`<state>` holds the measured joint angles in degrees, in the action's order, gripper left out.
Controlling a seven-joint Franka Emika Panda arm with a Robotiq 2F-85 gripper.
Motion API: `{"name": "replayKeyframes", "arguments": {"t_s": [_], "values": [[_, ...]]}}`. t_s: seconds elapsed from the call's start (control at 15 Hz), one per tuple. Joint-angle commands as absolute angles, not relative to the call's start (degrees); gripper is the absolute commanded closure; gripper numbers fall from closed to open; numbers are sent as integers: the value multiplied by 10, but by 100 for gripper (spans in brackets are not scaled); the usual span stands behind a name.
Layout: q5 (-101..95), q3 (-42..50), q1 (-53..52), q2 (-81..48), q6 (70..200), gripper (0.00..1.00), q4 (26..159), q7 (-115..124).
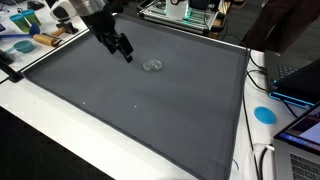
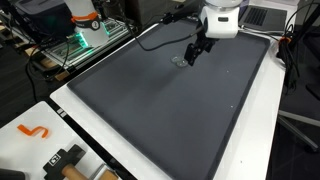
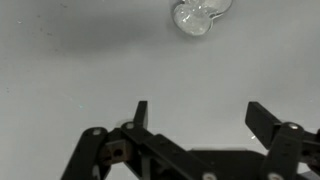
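Observation:
A small clear, glassy object [image 1: 152, 65] lies on the dark grey mat [image 1: 140, 110]; it shows in both exterior views [image 2: 178, 61] and at the top of the wrist view [image 3: 198, 17]. My gripper [image 1: 124, 52] hovers well above the mat beside it, a short way off, also seen from the opposite side [image 2: 193, 54]. In the wrist view the gripper [image 3: 200, 115] stands open, its two black fingers [image 3: 140, 112] wide apart with only bare mat between them. Nothing is held.
The mat lies on a white table [image 1: 60, 130]. A laptop [image 1: 300, 80], cables and a blue disc [image 1: 264, 114] are at one side; clutter [image 1: 25, 25] and a metal rack [image 2: 85, 40] at another. An orange hook [image 2: 35, 130] and tools [image 2: 65, 160] lie on a separate white table.

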<state>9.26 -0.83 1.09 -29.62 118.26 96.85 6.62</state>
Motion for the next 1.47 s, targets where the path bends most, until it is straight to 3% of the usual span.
{"name": "replayKeyframes", "arguments": {"t_s": [0.0, 1.0, 1.4], "values": [[120, -15, 24, -224, 1204, 0, 1047, 25], [93, -14, -6, -28, 1191, 0, 1167, 31], [101, -13, -8, -41, 1186, 0, 1143, 30]]}}
